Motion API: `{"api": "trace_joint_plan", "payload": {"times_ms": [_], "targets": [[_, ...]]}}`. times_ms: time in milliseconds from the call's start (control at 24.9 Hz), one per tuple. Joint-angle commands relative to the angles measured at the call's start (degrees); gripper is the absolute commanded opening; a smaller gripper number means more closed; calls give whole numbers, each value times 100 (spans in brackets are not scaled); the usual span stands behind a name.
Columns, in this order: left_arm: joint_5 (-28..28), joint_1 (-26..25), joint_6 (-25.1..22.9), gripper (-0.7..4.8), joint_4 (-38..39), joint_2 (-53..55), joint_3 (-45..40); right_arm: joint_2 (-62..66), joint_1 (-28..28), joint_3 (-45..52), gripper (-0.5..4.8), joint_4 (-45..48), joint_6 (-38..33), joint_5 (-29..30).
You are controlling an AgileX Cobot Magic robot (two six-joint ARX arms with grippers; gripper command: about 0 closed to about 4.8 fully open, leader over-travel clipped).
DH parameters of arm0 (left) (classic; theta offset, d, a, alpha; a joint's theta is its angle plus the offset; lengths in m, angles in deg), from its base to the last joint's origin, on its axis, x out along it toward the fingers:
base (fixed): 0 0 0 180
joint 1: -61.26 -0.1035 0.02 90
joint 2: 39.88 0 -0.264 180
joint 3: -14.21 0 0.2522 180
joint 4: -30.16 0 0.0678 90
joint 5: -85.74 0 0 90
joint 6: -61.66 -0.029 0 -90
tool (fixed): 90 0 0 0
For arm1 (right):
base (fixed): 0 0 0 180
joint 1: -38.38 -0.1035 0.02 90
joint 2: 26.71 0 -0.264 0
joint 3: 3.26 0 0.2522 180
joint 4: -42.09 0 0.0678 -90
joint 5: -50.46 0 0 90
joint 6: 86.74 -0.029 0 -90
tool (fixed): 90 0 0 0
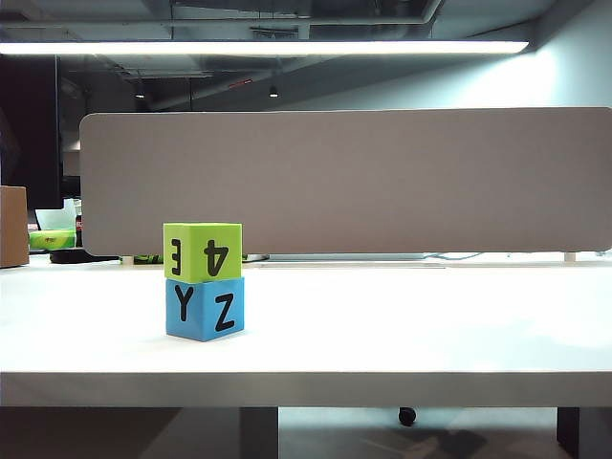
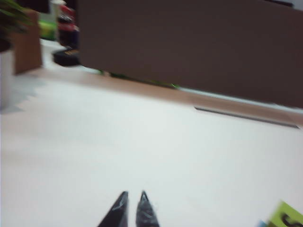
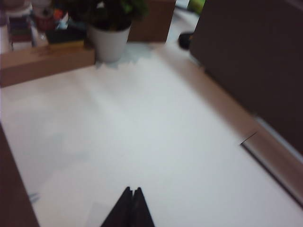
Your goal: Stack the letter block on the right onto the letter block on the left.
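In the exterior view a green block (image 1: 202, 251) marked 3 and 4 sits squarely on top of a blue letter block (image 1: 205, 308) marked Y and Z, left of the table's middle. Neither arm shows in that view. My left gripper (image 2: 133, 194) hovers over bare table, its tips almost together with nothing between them; a corner of the green block (image 2: 287, 216) peeks in at the frame's edge beside it. The right gripper (image 3: 132, 189) is shut and empty above bare white table, with no block in its view.
A grey partition panel (image 1: 344, 182) runs along the back of the white table (image 1: 402, 325). A cardboard box (image 1: 12, 226) stands at the far left. A potted plant (image 3: 110, 28) and a long cardboard box (image 3: 45, 64) sit at the table's far end in the right wrist view.
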Motion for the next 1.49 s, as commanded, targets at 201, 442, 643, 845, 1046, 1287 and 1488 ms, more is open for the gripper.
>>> {"api": "trace_joint_plan", "payload": {"times_ms": [201,442,643,845,1046,1287,1488], "targets": [[319,0,-280,26,-608,-944,-476,-514,-442,-11,-5,101,378,-522],[411,-22,-280,26,-697,-990,-894,-1174,-916,186,-5,22,476,-1115],[354,-37,-181,26,-811,-990,-1287,-1985,-1423,999,-5,42,511,-2083],[361,-37,-175,26,-1016,-990,-1602,-3143,-2048,2369,-5,337,37,-3073],[413,-37,-302,26,-756,-990,-1602,-4496,-3014,4146,-5,981,-702,-4295],[363,-37,-302,26,-645,-990,-1602,-5399,-3117,6255,2,1694,-975,-4538],[363,-37,-302,26,-625,-990,-1602,-5351,-2739,7792,7,1816,-940,-4476]]}}
